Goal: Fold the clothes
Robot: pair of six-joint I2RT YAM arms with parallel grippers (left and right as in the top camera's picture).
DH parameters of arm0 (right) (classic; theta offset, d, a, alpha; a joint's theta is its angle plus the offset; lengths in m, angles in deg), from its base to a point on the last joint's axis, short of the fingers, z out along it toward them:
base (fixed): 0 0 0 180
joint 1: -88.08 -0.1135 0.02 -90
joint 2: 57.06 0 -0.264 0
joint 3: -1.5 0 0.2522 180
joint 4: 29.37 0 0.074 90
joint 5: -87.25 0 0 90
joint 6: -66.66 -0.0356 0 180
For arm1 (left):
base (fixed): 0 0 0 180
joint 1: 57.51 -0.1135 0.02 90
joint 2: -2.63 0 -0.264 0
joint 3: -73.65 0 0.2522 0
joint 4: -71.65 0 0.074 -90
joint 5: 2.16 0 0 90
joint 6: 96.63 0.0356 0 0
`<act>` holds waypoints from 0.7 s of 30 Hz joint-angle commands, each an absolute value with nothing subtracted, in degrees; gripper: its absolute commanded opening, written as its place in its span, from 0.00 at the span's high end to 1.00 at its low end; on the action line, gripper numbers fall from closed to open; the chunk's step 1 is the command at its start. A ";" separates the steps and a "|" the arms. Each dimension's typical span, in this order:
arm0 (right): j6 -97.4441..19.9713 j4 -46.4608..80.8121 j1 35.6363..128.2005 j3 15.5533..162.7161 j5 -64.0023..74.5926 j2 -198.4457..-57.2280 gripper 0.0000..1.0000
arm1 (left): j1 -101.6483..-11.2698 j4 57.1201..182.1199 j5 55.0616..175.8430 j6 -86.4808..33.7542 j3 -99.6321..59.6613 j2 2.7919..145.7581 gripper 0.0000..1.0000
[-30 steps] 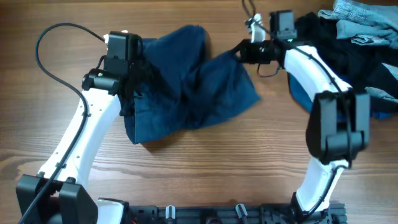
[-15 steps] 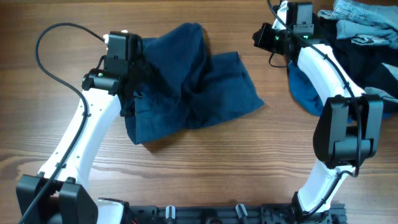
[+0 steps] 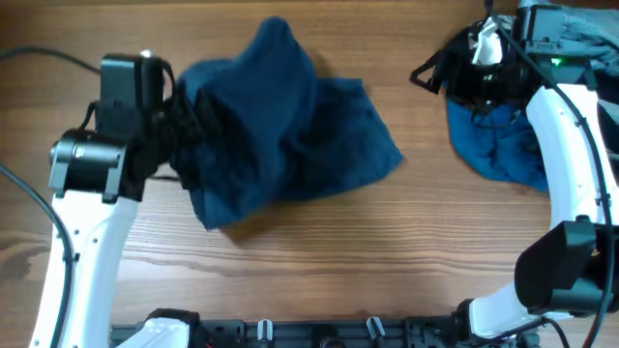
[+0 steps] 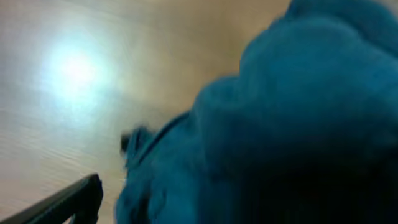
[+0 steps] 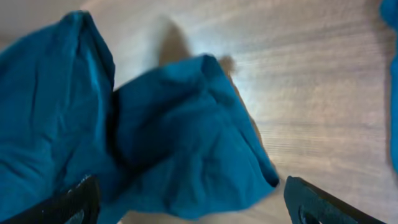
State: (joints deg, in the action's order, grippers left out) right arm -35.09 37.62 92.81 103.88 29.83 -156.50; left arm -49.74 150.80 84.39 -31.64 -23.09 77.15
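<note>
A dark blue garment [image 3: 290, 135] lies crumpled in the middle of the table, one part bunched up over the rest. My left gripper [image 3: 191, 145] is at its left edge, jaws spread. In the left wrist view the blurred garment [image 4: 280, 124] fills the right side of the frame, with one finger [image 4: 71, 204] far out at the lower left and the other hidden. My right gripper [image 3: 437, 75] hovers open to the right of the cloth, apart from it. In the right wrist view the garment [image 5: 174, 137] lies beyond the right gripper [image 5: 189, 193], with nothing between its fingers.
A second, lighter blue garment [image 3: 498, 145] lies at the right under the right arm. A pile of grey and black clothes [image 3: 585, 29] fills the far right corner. Bare wood [image 3: 319, 261] runs along the front.
Both grippers have opened and let go of the dark blue garment. The right arm drew back to the upper right, the left arm pulled left. The cloth's upper fold now lies bunched.
</note>
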 commanded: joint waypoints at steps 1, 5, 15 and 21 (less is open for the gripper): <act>-32.24 37.89 92.64 102.98 29.44 -157.03 0.05 | -49.91 154.91 84.66 -34.09 -23.24 79.60 0.01; -32.05 37.86 92.60 102.98 29.46 -157.03 0.05 | -49.91 144.53 81.38 -34.05 -23.24 83.12 0.02; -29.27 41.71 92.53 102.94 29.41 -157.03 0.05 | -50.35 129.66 82.08 -26.57 -23.74 97.54 0.00; -28.62 41.99 92.53 102.94 29.17 -157.03 0.04 | -50.00 152.85 94.36 -27.36 -32.44 91.95 0.00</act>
